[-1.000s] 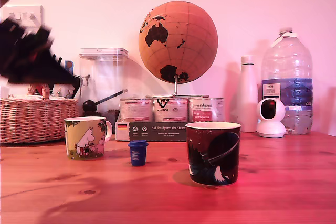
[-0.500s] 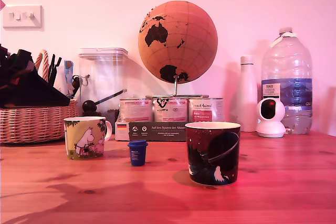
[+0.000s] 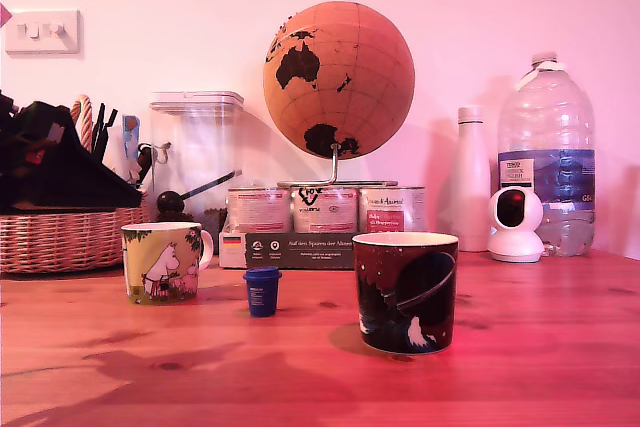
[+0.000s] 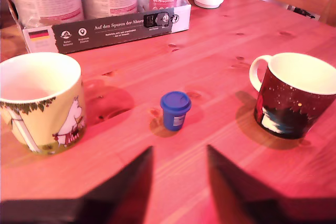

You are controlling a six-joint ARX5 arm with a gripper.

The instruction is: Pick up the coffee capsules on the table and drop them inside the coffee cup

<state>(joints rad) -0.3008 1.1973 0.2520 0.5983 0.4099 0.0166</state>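
Capsules are the things to move, but I can find only one: a dark blue capsule [image 4: 175,109] that stands on the table [image 3: 540,347] with its wide rim up, in the open space between the two mugs and touching neither. No pale grey capsule shows on the wood in either view. I judge that the step in hand is the approach to this blue capsule, with the grasp not yet begun. The gripper [image 4: 177,165] hovers short of the capsule with its jaws spread apart and nothing between them, and the gap points roughly toward the capsule. The next move, as I judge it, calls for going forward and down until the jaws stand on both sides of the tapered body, then closing gently, because the capsule is small and light and could tip or slide. The containers are these. The dark mug [image 4: 295,95] with the night-sky picture is about as big as the other; the wrist view shows only part of its pale inside and nothing lies in that part. The yellow-green cartoon mug [image 4: 39,100] is about the same size; its white inside is also seen only in part, so I cannot tell whether a capsule already lies at the bottom.
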